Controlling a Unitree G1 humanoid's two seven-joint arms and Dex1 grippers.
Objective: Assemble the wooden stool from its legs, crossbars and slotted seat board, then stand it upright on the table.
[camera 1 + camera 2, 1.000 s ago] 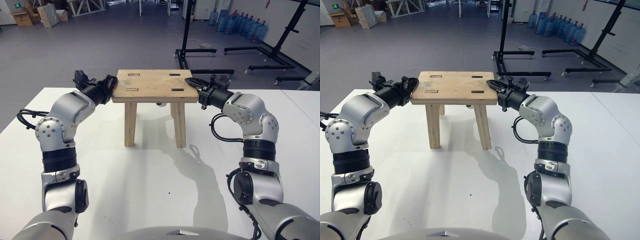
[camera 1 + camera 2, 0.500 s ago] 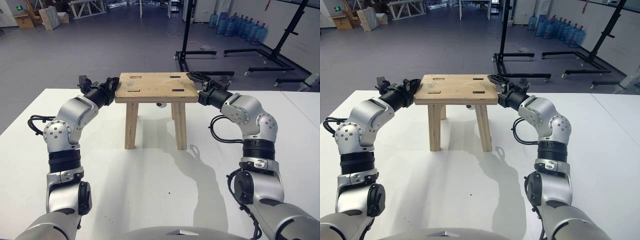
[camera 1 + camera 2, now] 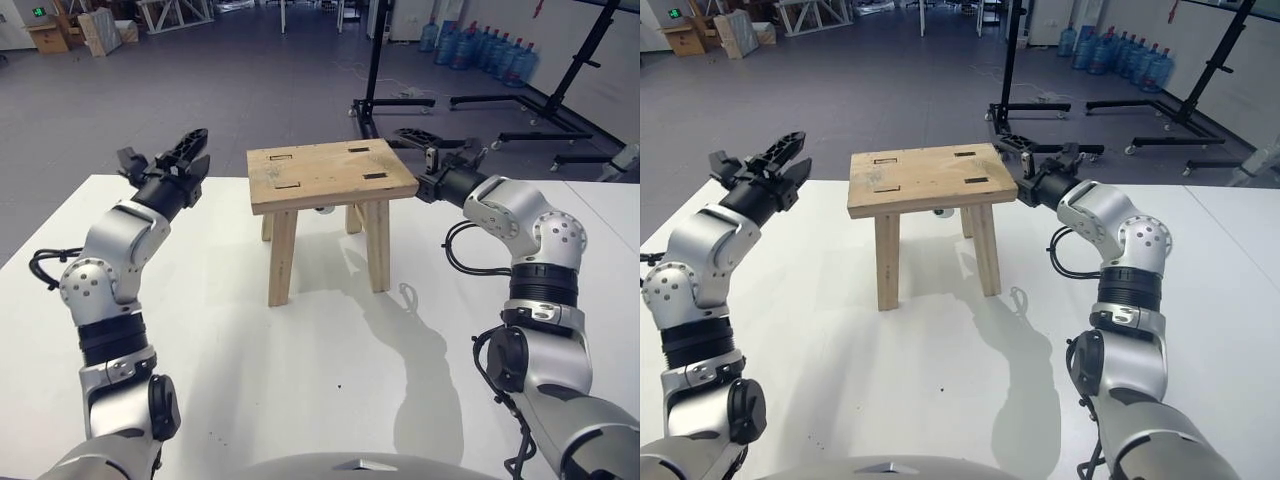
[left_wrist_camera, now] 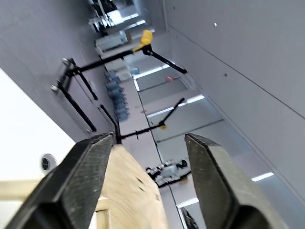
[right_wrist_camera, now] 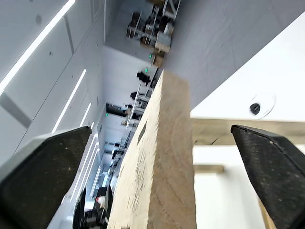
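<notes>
The wooden stool [image 3: 330,172] stands upright on its legs on the white table [image 3: 250,380], slotted seat on top. My left gripper [image 3: 196,150] hangs open in the air left of the seat, a clear gap away from it. In the left wrist view, the left gripper [image 4: 150,139] faces the seat [image 4: 136,195] with nothing between its fingers. My right gripper [image 3: 415,160] is open at the seat's right edge. The right wrist view has the seat's edge [image 5: 164,191] lying between its widely spread fingers [image 5: 45,176], touching neither.
A small round white object [image 3: 320,210] lies on the table behind the stool. Beyond the table's far edge, black wheeled stands [image 3: 400,100] are on the floor. Bare table surface lies in front of the stool and on both sides.
My left gripper has let go of the seat's left edge, drawn back to the left and opened. The stool has shifted slightly right and turned a little. My right gripper stays at the right edge.
</notes>
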